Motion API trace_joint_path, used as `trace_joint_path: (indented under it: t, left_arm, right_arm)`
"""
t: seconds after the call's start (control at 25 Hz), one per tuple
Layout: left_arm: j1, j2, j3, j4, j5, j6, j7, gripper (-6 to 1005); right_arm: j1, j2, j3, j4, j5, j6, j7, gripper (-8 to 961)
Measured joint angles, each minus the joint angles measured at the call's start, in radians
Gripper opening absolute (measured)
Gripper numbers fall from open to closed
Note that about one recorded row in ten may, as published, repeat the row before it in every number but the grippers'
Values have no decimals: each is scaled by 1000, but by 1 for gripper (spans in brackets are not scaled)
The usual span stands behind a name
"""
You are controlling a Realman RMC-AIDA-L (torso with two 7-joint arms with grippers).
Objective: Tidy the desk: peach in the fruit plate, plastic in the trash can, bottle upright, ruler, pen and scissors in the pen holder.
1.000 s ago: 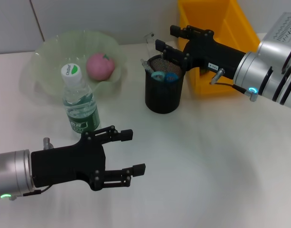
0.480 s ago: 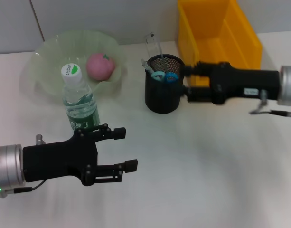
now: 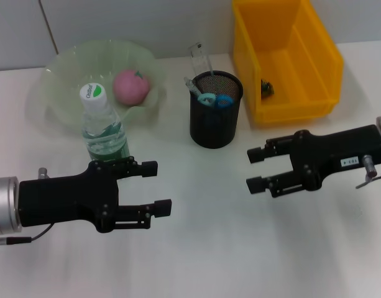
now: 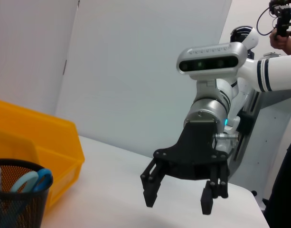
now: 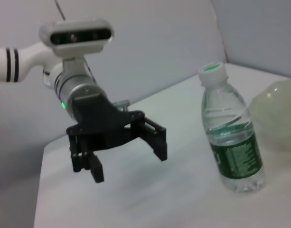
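The peach lies in the pale green fruit plate. In front of the plate the bottle stands upright. The black mesh pen holder holds the blue-handled scissors, the clear ruler and the pen. A dark scrap of plastic lies inside the yellow trash can. My left gripper hovers open near the desk's front, just below the bottle. My right gripper is open and empty, in front of the trash can and right of the pen holder.
The left wrist view shows the right gripper facing it, with the pen holder and trash can to one side. In the right wrist view the left gripper stands beside the bottle.
My right arm has pulled back from above the pen holder and trash can, down toward the desk's front right. The left gripper has drifted slightly left.
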Motion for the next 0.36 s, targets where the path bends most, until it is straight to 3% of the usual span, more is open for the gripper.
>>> trace_joint_path:
  t: [0.36]
  left_arm:
    - [-23,3,0,-3,29,-3,-29,834]
  right_arm:
    - [-4,7,2,9,-5,0,-5,745]
